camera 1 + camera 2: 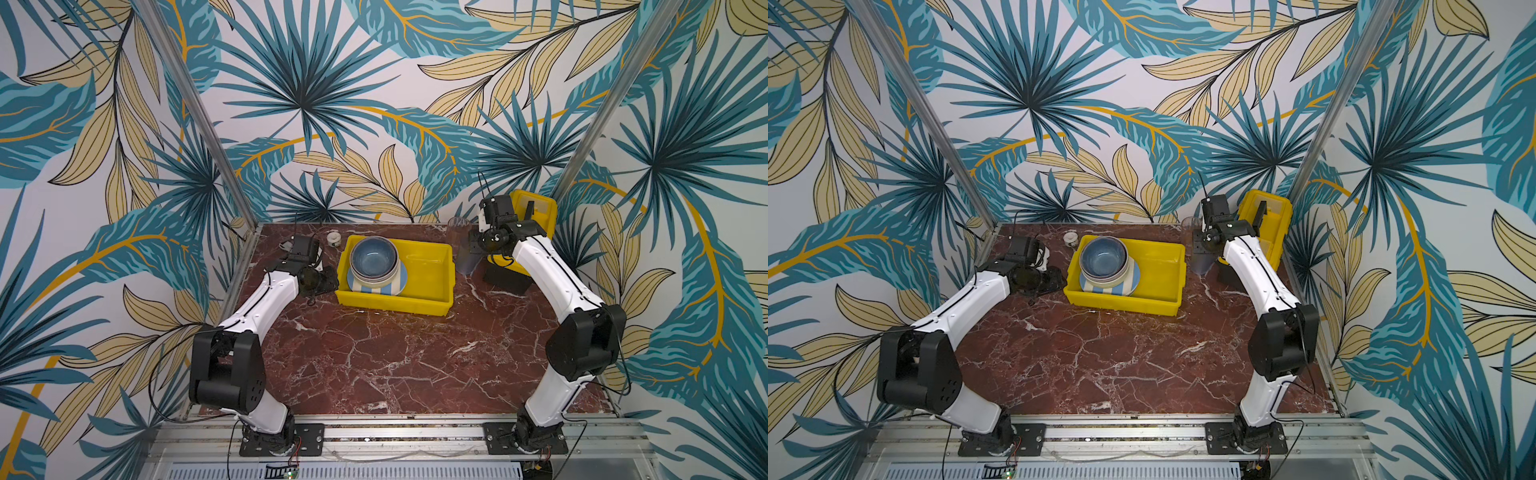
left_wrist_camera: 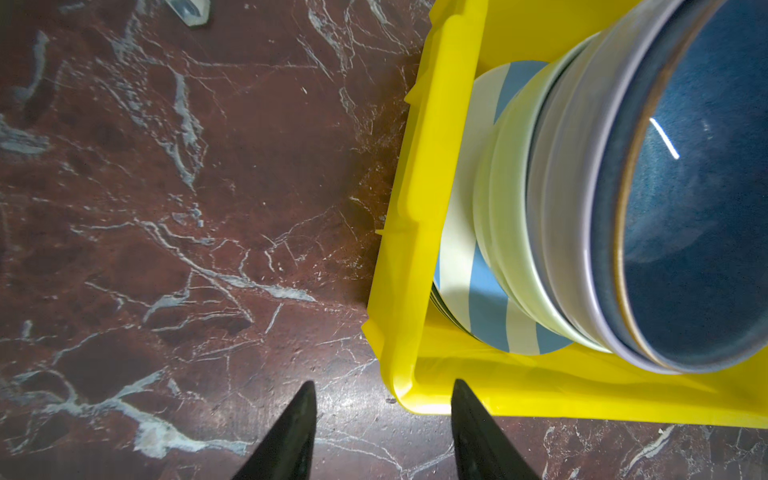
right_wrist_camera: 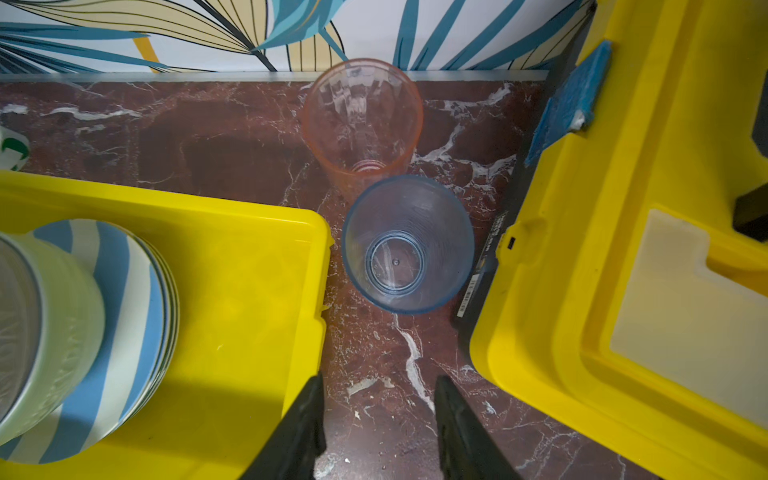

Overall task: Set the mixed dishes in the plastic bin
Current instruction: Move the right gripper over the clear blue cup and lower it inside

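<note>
The left gripper has its jaws parted and grasps nothing. It hovers at the outer corner of the yellow plastic bin, whose rim shows just ahead of one dark fingertip. Inside the bin, at its left end, a blue-and-cream striped plate carries a nested stack: a pale green bowl, a lilac bowl and a blue bowl on top. The right gripper is likewise parted and empty. Ahead of its fingers a blue-tinted tumbler stands upright on the marble table, between the bin's corner and a yellow toolbox. An orange-tinted tumbler stands just behind it by the wall. Whether the two tumblers touch cannot be told. The right half of the bin holds no dishes.
</note>
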